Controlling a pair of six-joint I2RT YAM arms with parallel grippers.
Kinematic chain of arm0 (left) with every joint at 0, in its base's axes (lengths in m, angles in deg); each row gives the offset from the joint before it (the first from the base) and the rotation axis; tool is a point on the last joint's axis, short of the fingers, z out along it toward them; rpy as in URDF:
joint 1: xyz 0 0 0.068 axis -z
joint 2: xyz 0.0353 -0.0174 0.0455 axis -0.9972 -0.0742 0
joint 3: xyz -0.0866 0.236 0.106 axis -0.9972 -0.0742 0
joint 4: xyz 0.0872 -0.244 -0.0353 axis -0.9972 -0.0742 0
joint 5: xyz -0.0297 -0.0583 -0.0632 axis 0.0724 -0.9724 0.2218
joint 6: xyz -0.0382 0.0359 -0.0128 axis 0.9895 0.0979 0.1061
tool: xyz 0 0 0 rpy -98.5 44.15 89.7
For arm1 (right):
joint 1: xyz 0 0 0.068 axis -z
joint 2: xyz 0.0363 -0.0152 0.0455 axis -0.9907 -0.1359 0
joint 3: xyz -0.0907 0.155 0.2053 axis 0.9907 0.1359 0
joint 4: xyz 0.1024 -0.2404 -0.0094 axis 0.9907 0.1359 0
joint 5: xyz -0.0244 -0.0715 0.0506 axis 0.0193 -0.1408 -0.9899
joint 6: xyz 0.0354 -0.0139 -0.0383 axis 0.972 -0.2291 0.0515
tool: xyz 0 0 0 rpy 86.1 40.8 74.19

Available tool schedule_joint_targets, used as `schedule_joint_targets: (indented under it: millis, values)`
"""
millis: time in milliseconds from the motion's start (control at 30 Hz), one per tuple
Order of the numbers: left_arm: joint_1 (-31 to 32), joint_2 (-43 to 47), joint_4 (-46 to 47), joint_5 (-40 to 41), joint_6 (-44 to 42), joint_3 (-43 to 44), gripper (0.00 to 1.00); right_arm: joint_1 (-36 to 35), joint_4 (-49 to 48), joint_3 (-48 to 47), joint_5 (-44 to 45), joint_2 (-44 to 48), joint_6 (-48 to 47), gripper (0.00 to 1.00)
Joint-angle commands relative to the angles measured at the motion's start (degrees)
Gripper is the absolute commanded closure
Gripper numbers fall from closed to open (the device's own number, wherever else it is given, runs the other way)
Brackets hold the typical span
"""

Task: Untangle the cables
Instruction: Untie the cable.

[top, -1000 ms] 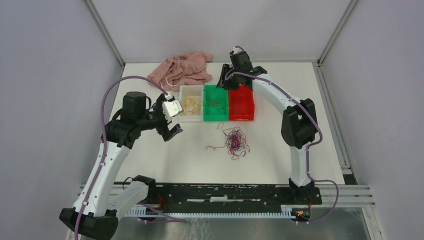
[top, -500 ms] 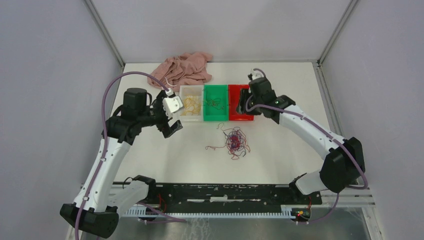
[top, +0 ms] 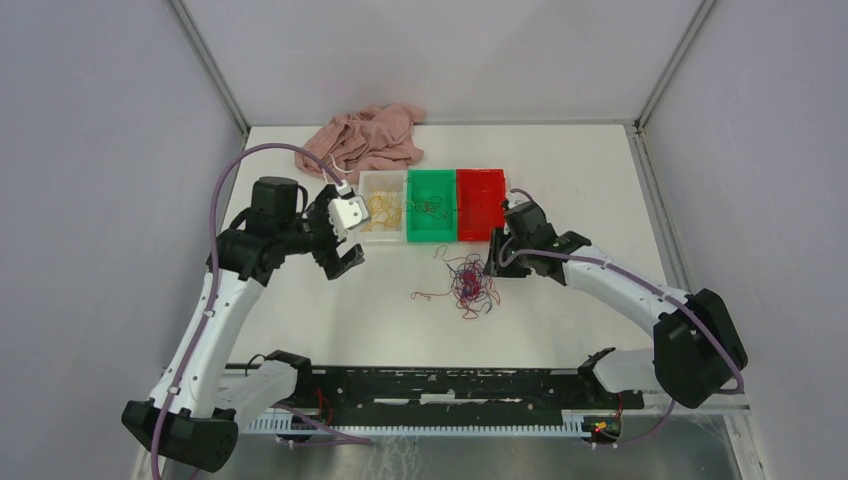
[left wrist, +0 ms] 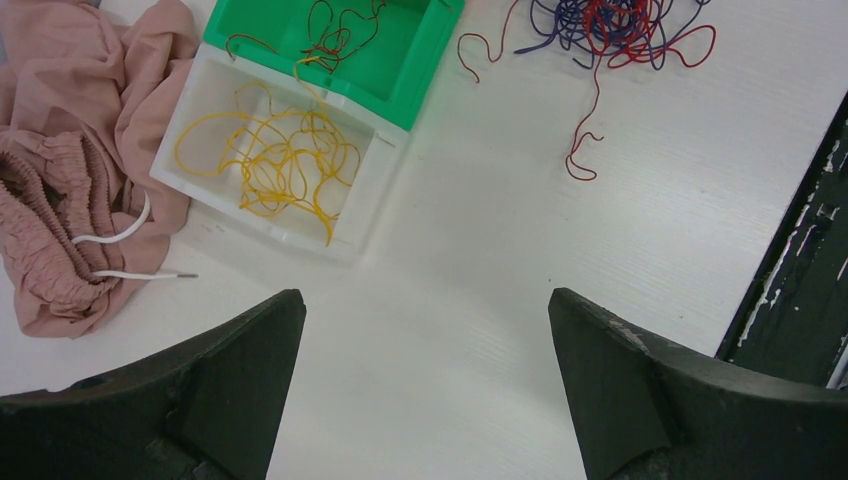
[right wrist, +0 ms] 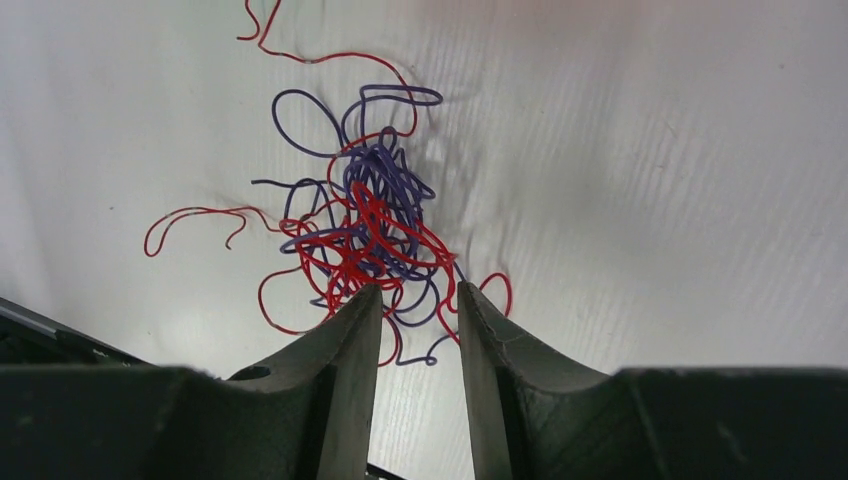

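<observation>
Patience pays: the right gripper point(right wrist: 420, 292), jaws narrowly apart and empty over the cables point(top: 468, 280) mid-frame on the bench point(top: 330, 320), should pinch one outer strand, while the left gripper point(left wrist: 425, 300) hangs wide open, empty.

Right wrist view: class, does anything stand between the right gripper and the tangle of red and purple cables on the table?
Nothing visible does. The right gripper sits at the near edge of the tangle of thin red and purple cables, which lies on the white table. Its jaws are apart over the nearest loops.
</observation>
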State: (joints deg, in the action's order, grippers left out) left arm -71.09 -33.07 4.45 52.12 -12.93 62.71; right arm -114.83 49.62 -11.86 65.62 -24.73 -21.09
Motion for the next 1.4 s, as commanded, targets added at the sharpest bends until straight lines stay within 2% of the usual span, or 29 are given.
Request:
schedule_joint_targets:
  millis: [0,200,267,333,367,400,567,733,900,1133,1367]
  values:
    - [0.2,-0.2,-0.9,-1.1,-2.1,2.3,0.01,-0.1,-5.8,-2.9,-0.8,-2.4,-2.2,0.60]
    - [0.2,-0.2,-1.4,-0.8,-2.5,2.8,0.01,-0.1,-5.8,-6.0,-0.7,-6.7,-6.1,0.62]
    - [0.2,-0.2,-1.5,-0.9,-2.5,3.1,0.01,-0.1,-6.0,-6.4,-0.4,-7.4,-6.6,0.71]
    - [0.2,-0.1,-1.5,-1.1,-2.4,3.2,0.01,-0.1,-6.2,-6.5,-1.0,-7.4,-6.9,0.91]
    - [0.2,-0.1,-1.5,-1.2,-2.3,3.3,0.01,-0.1,-6.4,-6.6,-1.7,-7.1,-7.0,0.99]
    - [0.2,0.0,-1.5,-1.4,-2.3,3.4,0.01,-0.1,-6.5,-6.7,-2.5,-6.5,-7.0,1.00]
    - [0.2,0.2,-1.6,-3.7,-2.8,3.5,0.01,-0.2,-5.4,-8.1,-6.9,-0.5,-6.7,1.00]
    - [0.2,2.5,1.9,-12.4,-4.4,3.2,0.01,-0.5,-5.8,-11.5,-20.6,4.9,-2.9,1.00]
    - [0.8,2.7,9.7,-17.8,0.0,2.3,0.01,-2.4,-11.9,-13.0,-30.6,5.8,5.0,1.00]
    - [7.8,4.7,25.2,-13.9,9.5,-6.0,0.03,-7.0,-18.8,-16.9,-34.0,3.2,10.4,1.00]
    - [11.0,4.4,32.7,-10.1,14.3,-11.4,0.10,-10.4,-23.9,-18.5,-35.2,-0.5,12.8,1.00]
